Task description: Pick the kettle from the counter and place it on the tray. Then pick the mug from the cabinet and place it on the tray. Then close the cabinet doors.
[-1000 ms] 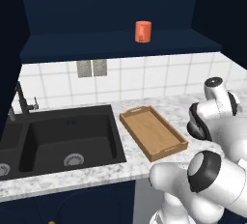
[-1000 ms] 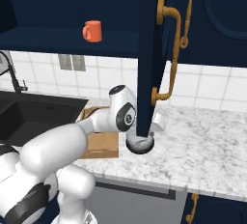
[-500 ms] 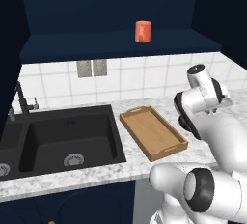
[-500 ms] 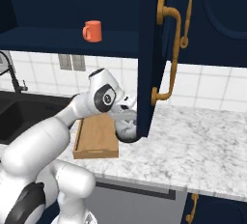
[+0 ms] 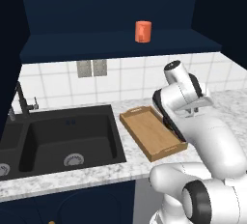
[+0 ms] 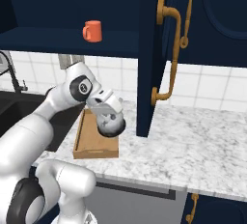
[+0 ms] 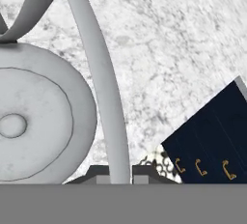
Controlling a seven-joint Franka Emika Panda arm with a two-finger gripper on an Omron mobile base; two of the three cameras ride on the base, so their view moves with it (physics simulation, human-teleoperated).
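Left base view: arm rises from lower right and bends over the counter [image 5: 72, 182]. Tray [image 5: 152, 133] lies on the counter just right of the black sink [image 5: 58, 138], long axis running diagonally away from the cam. The arm's forearm and wrist cover the tray's right rim. Mug [image 5: 143, 31] stands upright on the cabinet [image 5: 116, 44] shelf, above and behind the tray. Grey wall outlet [image 5: 91, 68] sits on the tiled backsplash; dark faucet [image 5: 24, 102] stands at the sink's left rear.

Right base view: gripper [image 6: 110, 118] hangs off the wrist, pointing down and toward the cam, w/ the kettle [image 6: 111, 124] directly below it. Kettle is raised clear of the counter, at the tray's far-right part, between the tray and the open cabinet door [image 6: 152, 54]. Whether the kettle is over the tray or just beside it: cannot tell from this angle. Door edge faces the cam; curved brass handle [image 6: 166, 54] on its right face. Mug is on the shelf, handle to the left, well apart from the gripper.

Hand view: kettle lid fills the left half, seen from above, w/ round knob [image 7: 12, 125] at centre. Arched kettle handle [image 7: 96, 73] runs from upper left down to the bottom centre, passing between the two dark fingertips [image 7: 98, 172]. Fingers sit tight against either side of the handle: clamped on it. Speckled counter shows beyond. Navy lower cabinet fronts [image 7: 212, 131] w/ small brass pulls at lower right.
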